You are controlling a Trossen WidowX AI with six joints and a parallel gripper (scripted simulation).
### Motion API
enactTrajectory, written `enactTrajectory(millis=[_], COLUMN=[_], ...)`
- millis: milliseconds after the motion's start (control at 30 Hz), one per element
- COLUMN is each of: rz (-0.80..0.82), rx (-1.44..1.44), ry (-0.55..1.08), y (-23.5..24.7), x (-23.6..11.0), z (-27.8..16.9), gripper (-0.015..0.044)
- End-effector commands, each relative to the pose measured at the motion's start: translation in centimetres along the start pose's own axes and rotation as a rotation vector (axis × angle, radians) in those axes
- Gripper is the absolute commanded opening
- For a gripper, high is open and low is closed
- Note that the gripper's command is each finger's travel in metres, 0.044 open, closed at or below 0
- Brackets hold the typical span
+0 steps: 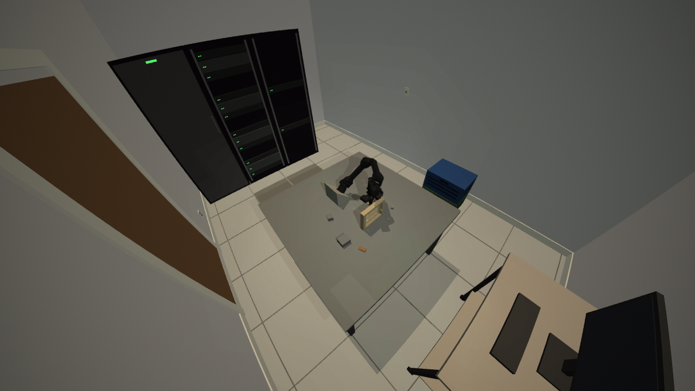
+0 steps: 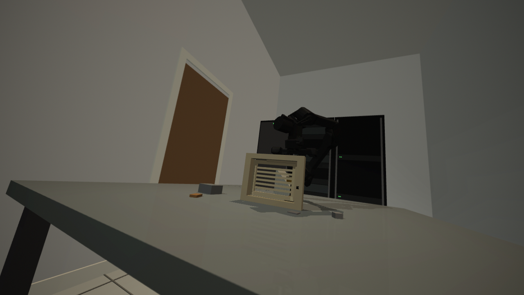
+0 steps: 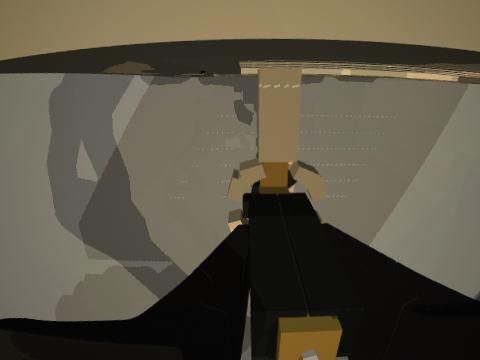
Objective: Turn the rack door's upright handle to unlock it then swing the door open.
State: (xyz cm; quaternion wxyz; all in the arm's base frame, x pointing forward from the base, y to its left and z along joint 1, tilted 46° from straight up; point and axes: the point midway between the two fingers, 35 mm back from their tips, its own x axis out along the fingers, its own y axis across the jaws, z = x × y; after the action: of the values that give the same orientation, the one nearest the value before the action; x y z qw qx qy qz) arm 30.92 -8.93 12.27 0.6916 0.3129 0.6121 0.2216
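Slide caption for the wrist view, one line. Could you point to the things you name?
Gripper (image 1: 371,200) (image 3: 282,235) shut on the black-and-amber handle (image 3: 310,330), door frame (image 1: 363,221) (image 2: 272,204) (image 3: 240,22) just beyond.

Frame (image 1: 363,221) (image 2: 303,183) (image 3: 240,20) blocks way forward (slatted door (image 1: 373,214) (image 2: 273,179) too).

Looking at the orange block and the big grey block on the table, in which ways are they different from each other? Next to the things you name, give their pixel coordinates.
The orange block (image 1: 361,248) (image 2: 195,195) is orange; the grey block (image 1: 342,239) (image 2: 210,189) is plain grey. The orange block is smaller and lower, while the grey block is larger and stands taller. Both are box-shaped and rest on the table (image 1: 310,277) (image 2: 183,234).
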Motion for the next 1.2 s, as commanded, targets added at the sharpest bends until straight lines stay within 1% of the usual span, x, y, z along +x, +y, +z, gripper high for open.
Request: enactTrajectory(millis=[0, 1167], rz=[0.003, 0.004], rx=[-0.026, -1.742], ry=[0.002, -0.001], y=[0.01, 0.01], x=[0.09, 0.1], z=[-0.01, -0.01], gripper=[0.0023, 0.0023])
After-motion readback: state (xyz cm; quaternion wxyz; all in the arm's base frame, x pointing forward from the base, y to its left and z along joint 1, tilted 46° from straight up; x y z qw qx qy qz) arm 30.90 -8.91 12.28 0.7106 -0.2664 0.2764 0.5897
